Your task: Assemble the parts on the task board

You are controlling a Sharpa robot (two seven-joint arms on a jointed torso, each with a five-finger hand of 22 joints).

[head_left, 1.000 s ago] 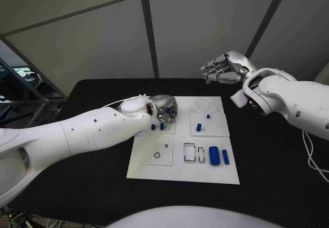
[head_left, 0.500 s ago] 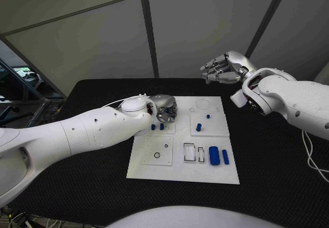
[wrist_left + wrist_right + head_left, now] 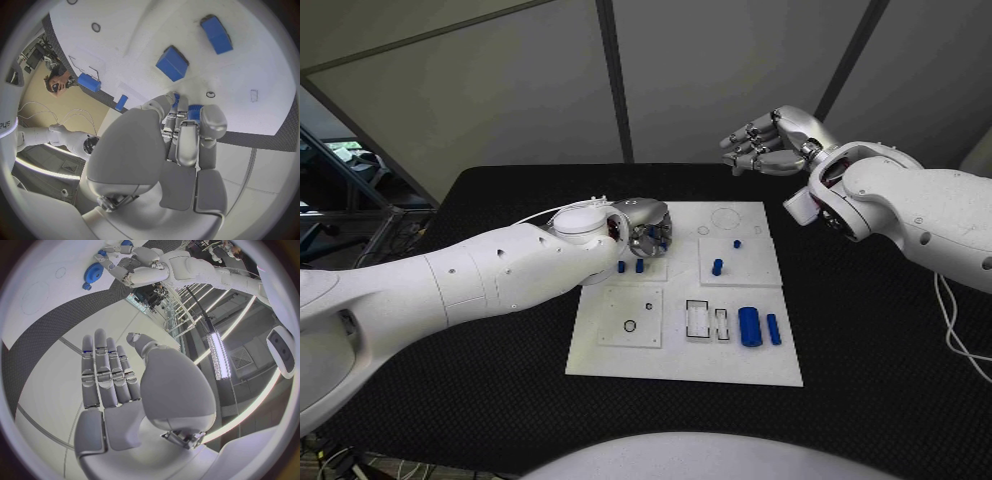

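Grey panel booth around a black worktop

The worktop [image 3: 473,400] has a dark, slightly textured cover and runs right up to a back wall of big pale grey panels [image 3: 718,80], split by dark vertical seams [image 3: 613,80]. Left of the worktop there's a gap in the wall panels with some metal framing [image 3: 343,200] and a bit of brighter room behind it. Up above the worktop, a long strip light [image 3: 220,357] glows on a ceiling with curved rails beside it.
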